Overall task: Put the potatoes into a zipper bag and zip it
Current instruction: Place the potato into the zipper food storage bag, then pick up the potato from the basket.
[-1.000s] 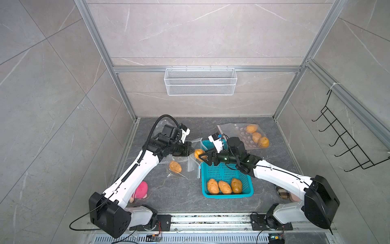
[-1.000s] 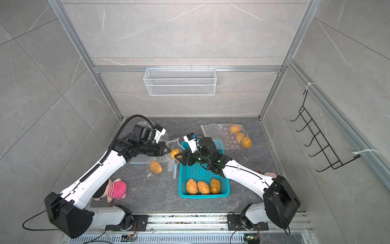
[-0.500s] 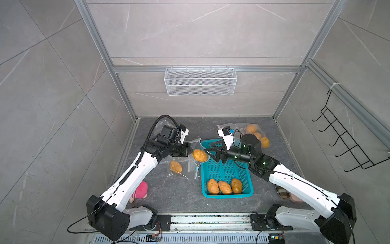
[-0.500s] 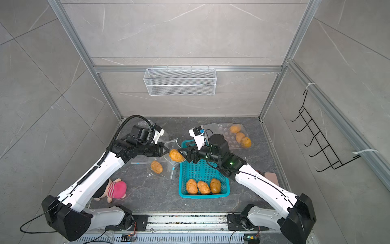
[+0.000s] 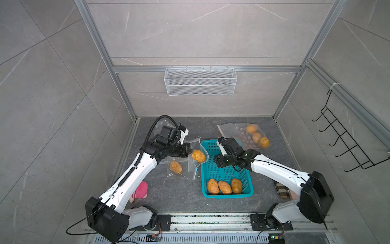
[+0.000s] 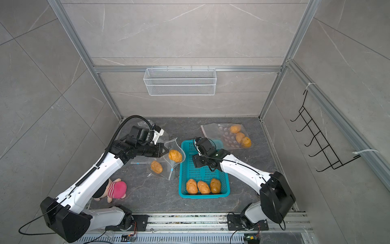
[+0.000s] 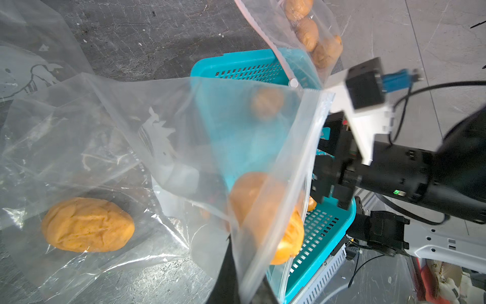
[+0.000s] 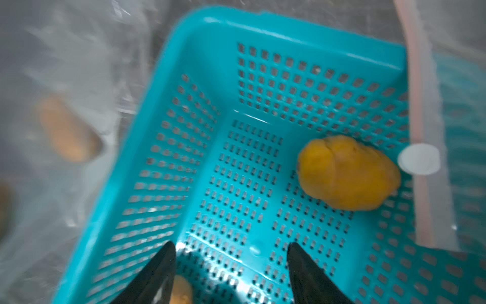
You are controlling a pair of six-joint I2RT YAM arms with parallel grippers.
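Observation:
My left gripper (image 5: 190, 151) (image 7: 246, 289) is shut on the rim of a clear zipper bag (image 7: 184, 126), holding its mouth up and open beside the teal basket (image 5: 205, 145). One potato (image 5: 198, 156) sits in the bag's mouth and another (image 5: 176, 166) lies deeper in the bag on the floor. My right gripper (image 8: 230, 246) hangs open and empty over the basket's bare middle. In both top views three potatoes (image 5: 224, 187) (image 6: 202, 187) lie at the basket's near end. The right wrist view shows one more potato (image 8: 347, 173) at its far end.
A second clear bag (image 5: 234, 132) with three potatoes lies at the back right, its zip edge (image 8: 420, 131) overlapping the basket. A pink plush toy (image 5: 140, 190) lies under my left arm. A wire shelf (image 5: 200, 81) hangs on the back wall, a hook rack (image 5: 346, 145) on the right wall.
My right gripper let go of a potato at the bag's mouth and drew back over the basket. The potato now sits in the bag. My left gripper kept its hold.

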